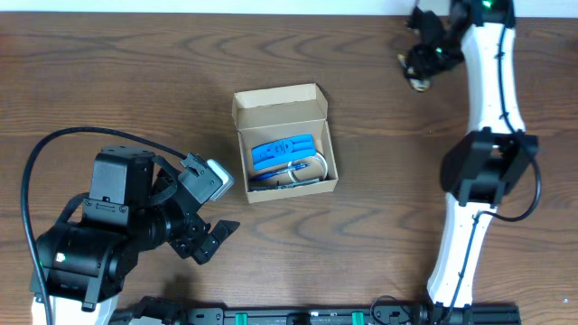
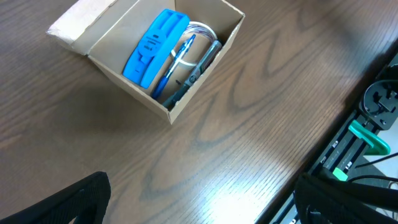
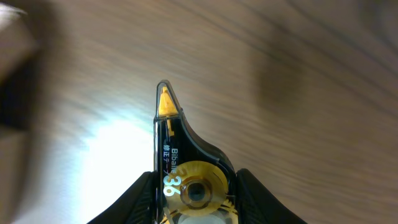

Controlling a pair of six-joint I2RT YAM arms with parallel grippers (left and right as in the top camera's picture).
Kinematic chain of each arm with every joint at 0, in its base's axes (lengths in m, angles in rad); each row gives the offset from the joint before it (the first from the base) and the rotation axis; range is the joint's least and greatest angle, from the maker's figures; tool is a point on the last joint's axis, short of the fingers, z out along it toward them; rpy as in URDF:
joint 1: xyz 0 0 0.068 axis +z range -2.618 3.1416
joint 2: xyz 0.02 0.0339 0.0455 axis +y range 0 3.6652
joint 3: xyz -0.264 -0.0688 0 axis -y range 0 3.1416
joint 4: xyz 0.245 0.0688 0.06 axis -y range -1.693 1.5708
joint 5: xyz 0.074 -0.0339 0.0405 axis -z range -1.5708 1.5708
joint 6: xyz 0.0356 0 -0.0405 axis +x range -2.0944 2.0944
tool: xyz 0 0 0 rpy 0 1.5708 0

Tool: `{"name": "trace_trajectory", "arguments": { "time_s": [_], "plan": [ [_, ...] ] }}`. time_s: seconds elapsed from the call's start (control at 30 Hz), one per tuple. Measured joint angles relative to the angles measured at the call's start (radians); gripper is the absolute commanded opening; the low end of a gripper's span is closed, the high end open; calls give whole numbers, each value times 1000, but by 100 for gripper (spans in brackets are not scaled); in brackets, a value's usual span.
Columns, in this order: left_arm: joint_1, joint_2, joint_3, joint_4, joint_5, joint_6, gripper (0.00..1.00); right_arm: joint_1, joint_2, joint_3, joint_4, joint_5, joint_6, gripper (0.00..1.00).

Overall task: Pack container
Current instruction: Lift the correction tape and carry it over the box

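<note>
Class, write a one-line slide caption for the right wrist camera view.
Right end effector grips a black-and-yellow correction tape dispenser, the wooden table blurred beyond it.

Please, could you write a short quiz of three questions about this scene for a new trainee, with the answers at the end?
1. True or false: the cardboard box has its lid closed.
2. Where is the correction tape? A. Inside the box. B. In the right hand. C. Lying loose on the table.
3. What colour is the flat packet inside the box?

Key: 1. False, the lid stands open. 2. B. 3. Blue.
</note>
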Motion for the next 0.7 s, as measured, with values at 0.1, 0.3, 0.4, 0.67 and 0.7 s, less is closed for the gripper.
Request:
{"name": "trace_trajectory", "arguments": {
  "time_s": [0.1,0.3,0.4,0.67,0.7],
  "plan": [
    [0,0,0,0,0,0,95,82,0,95,-72,-32,1,10],
    [0,0,0,0,0,0,95,270,0,233,-156,-87,0,13],
    [0,0,0,0,0,0,95,360,0,243,-183,-98,-1,13],
    [0,0,0,0,0,0,95,568,0,216,-262,-88,-38,13],
    [0,0,0,0,0,0,95,584,0,205,-268,-86,-46,13]
  ]
}}
